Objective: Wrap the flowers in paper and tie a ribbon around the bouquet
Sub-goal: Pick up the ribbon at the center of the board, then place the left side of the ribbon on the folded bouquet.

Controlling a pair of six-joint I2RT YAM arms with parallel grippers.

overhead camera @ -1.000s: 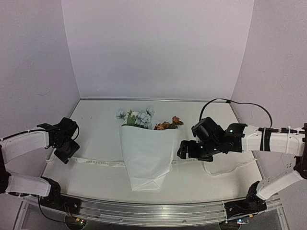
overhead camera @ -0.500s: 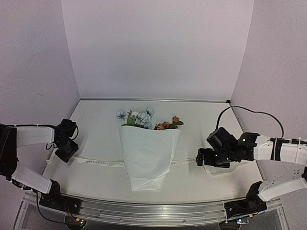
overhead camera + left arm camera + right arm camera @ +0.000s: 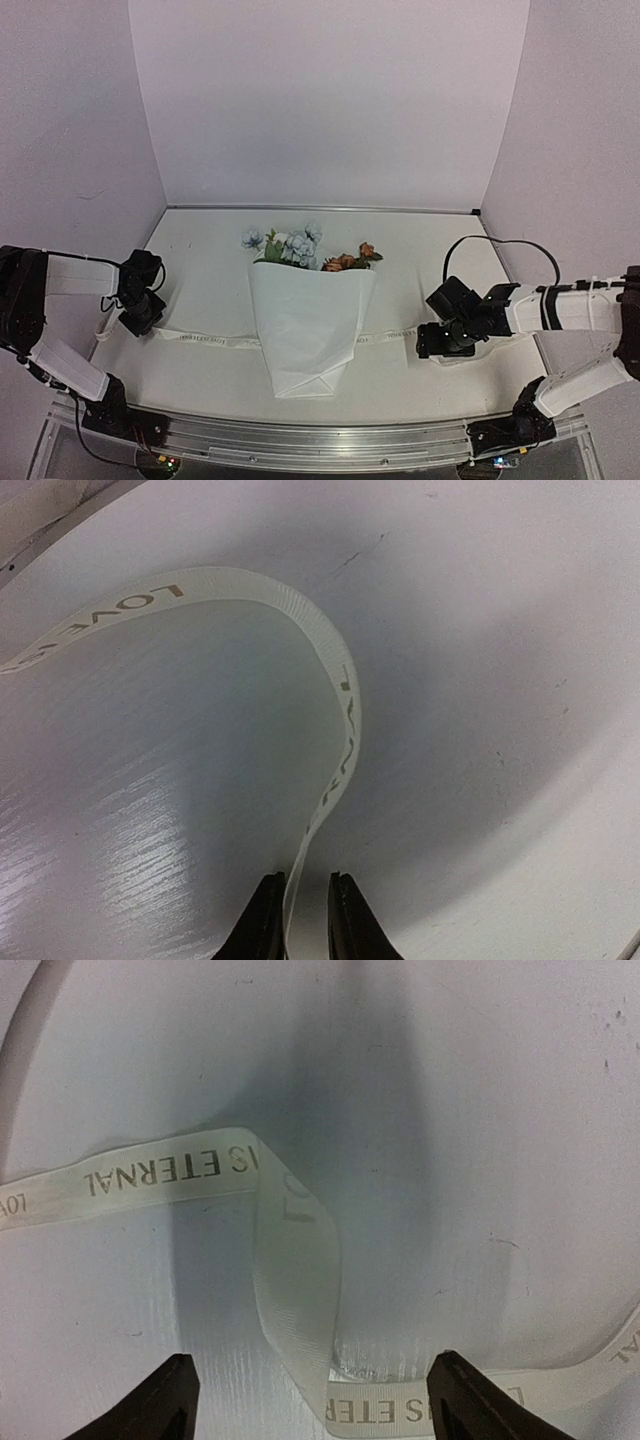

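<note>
Ribbon [image 3: 335, 670] pinched edge-on by the left claw [image 3: 298, 920]; right claw [image 3: 312, 1400] spread astride its other end; tying is judged next, needing closure there

A lab test booth: plain white walls [image 3: 330, 100] enclose the table [image 3: 200, 280].

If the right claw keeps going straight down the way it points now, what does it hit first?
Most likely the ribbon: a folded loop of it lies on the table between the right claw's open fingers. How far the fingertips hang above it is unclear.
</note>
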